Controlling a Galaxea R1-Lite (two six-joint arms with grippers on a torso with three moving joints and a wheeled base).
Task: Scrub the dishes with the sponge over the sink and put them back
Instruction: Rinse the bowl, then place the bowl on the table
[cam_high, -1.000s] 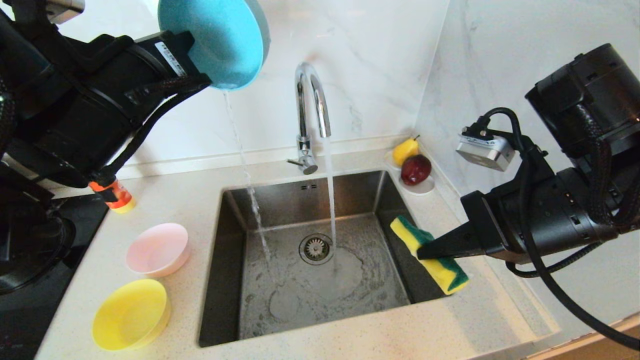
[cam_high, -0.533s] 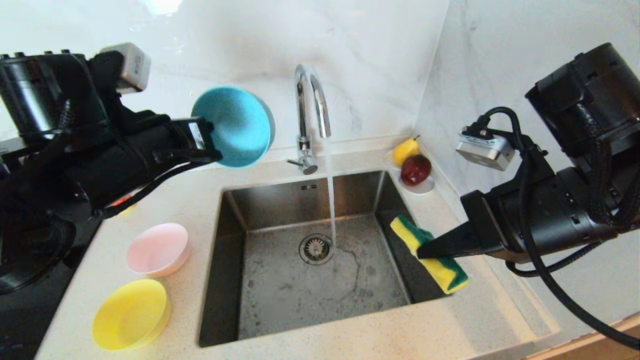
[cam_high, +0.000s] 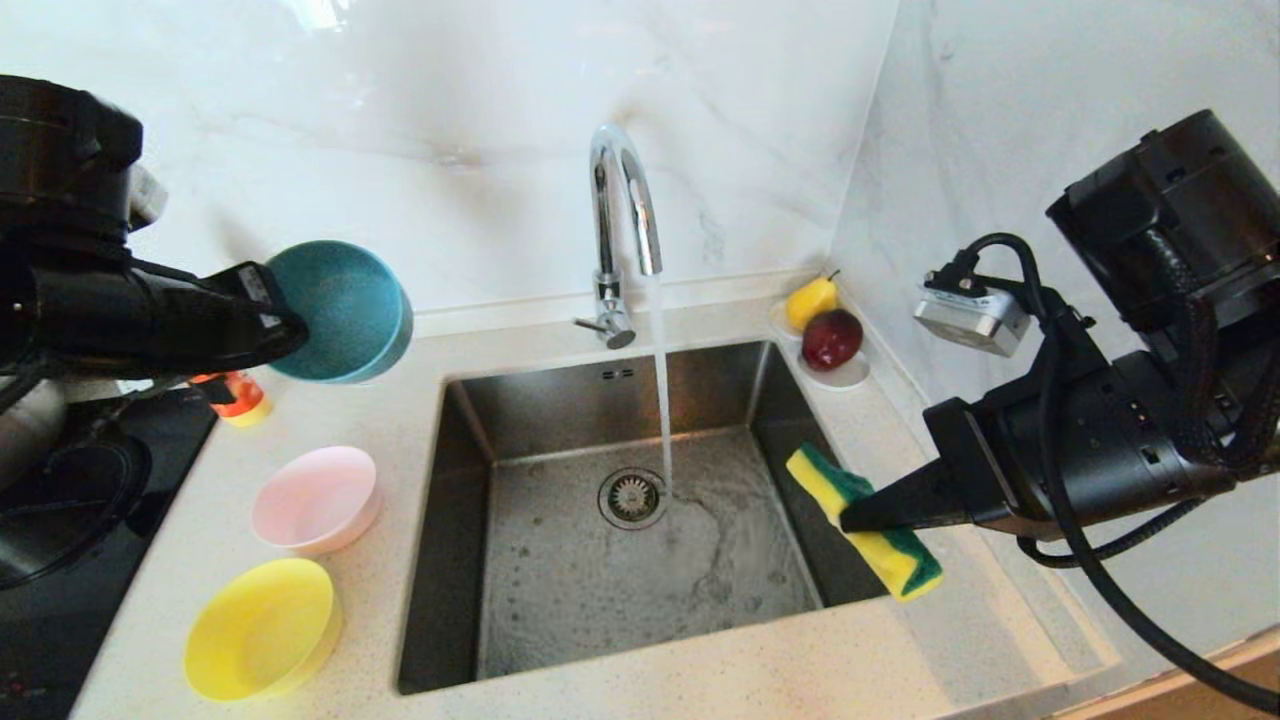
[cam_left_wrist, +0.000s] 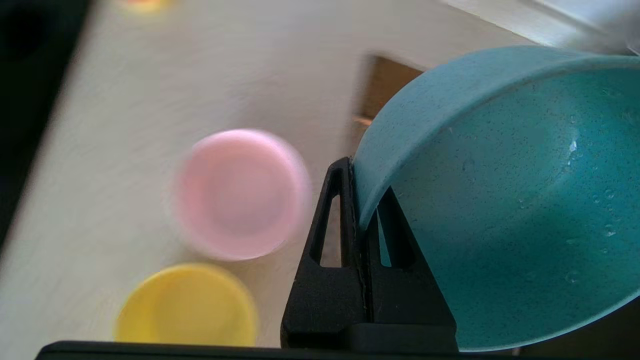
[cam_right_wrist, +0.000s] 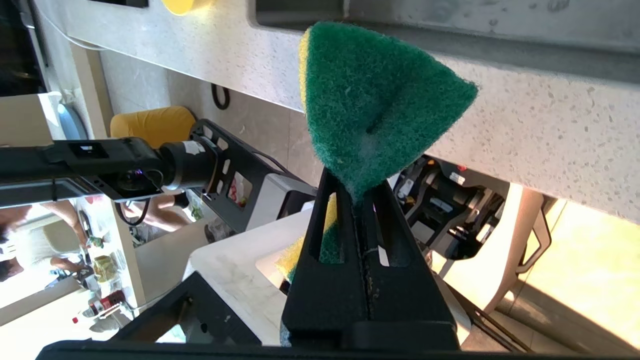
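The table (cam_high: 300, 420) carries the sink (cam_high: 560, 590) at its centre, with water from the faucet (cam_high: 622, 200) falling beside the drain (cam_high: 632, 497). My right gripper (cam_high: 850, 515) is clamped on the sponge (cam_high: 865, 525), holding it tilted over the sink's right edge, green face toward the far side. My left gripper (cam_high: 290, 335) is closed on the rim of the blue bowl (cam_high: 345, 310), held in the air on its side above the table, left of the sink. The pink bowl (cam_high: 315, 498) and yellow bowl (cam_high: 260, 628) stand upright on the table, left of the sink, the yellow one nearer. A saucer (cam_high: 845, 375) of fruit sits at the far right corner.
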